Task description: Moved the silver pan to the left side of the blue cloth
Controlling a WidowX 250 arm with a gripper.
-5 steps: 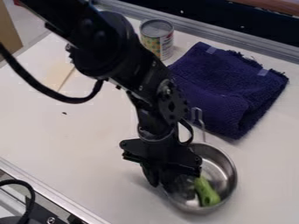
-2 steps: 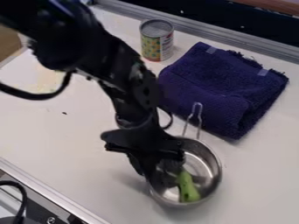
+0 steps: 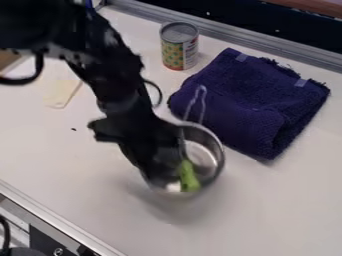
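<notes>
Camera view: clamping silver pan (image 3: pixel 204 154) by rim in pincer (image 3: pixel 152 171)
Extending rightward in view from pincer, aiming handle (image 3: pixel 202 89) over blue cloth (image 3: pixel 250 102).

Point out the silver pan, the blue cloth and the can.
Silver pan (image 3: pixel 203 156), camera view: bare inside surface.
Blue cloth (image 3: pixel 257 95), camera view: middle of its top.
Can (image 3: pixel 175 54), camera view: patterned side.

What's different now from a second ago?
The silver pan has moved up and left in the view, along with the green object inside and the black tool at its left side. No new grab or release is visible. The blue cloth and can stayed put.
</notes>
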